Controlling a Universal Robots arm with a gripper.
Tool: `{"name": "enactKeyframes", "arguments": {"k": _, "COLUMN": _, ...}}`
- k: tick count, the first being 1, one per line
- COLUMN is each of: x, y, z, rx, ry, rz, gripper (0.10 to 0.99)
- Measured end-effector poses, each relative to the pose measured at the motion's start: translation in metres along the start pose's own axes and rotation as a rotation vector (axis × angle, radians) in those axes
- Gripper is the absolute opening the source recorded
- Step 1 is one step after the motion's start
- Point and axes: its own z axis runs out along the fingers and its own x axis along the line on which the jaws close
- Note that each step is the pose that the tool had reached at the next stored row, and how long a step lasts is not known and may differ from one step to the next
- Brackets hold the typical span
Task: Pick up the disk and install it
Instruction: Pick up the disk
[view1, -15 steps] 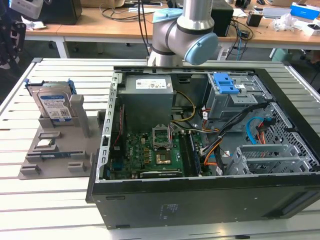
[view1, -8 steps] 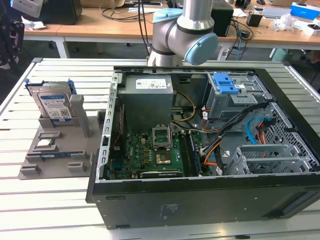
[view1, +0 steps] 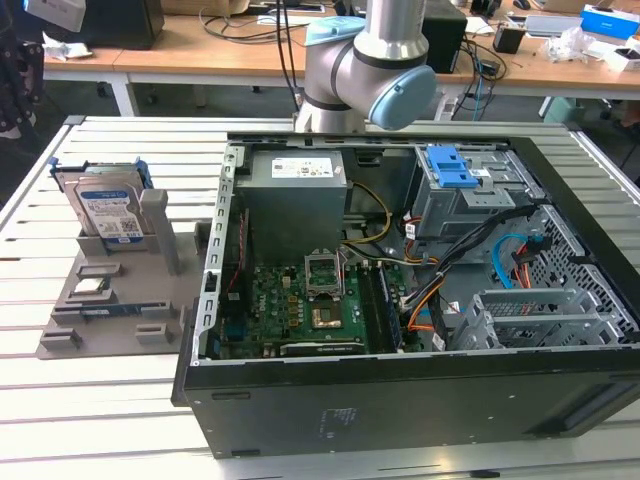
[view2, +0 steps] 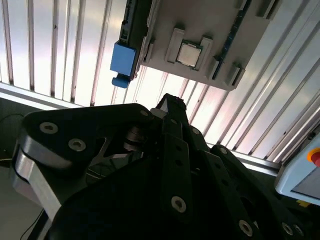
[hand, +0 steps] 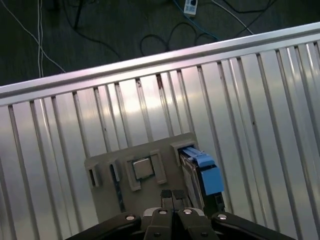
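The disk (view1: 105, 208), silver with a blue-and-white label and a blue carrier frame, stands on edge in a grey holder (view1: 120, 325) on the exterior view's left. In the first wrist view, the disk's blue frame (hand: 204, 172) sits just beside and beyond my gripper (hand: 173, 195). The two fingertips are pressed together with nothing between them. The second wrist view shows the blue frame tab (view2: 123, 61) at the holder's edge, past the dark gripper body (view2: 165, 165). The arm (view1: 370, 60) rises behind the computer case.
An open computer case (view1: 560, 390) lies on the slatted metal table (view1: 60, 420), with a grey power-supply box (view1: 295, 190), a motherboard (view1: 300, 305) and a blue-topped drive bay (view1: 455, 170). The holder also carries a square chip (hand: 142, 169). Desks and cables lie beyond the table.
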Motion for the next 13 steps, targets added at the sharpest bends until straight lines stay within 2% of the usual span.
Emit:
{"name": "enactKeyframes", "arguments": {"k": 10, "x": 0.0000, "y": 0.0000, "z": 0.0000, "rx": -0.002, "ry": 0.0039, "rz": -0.088, "gripper": 0.106}}
{"name": "enactKeyframes", "arguments": {"k": 11, "x": 0.0000, "y": 0.0000, "z": 0.0000, "rx": -0.003, "ry": 0.0055, "rz": -0.122, "gripper": 0.106}}
{"name": "enactKeyframes", "arguments": {"k": 13, "x": 0.0000, "y": 0.0000, "z": 0.0000, "rx": -0.003, "ry": 0.0066, "rz": -0.147, "gripper": 0.106}}
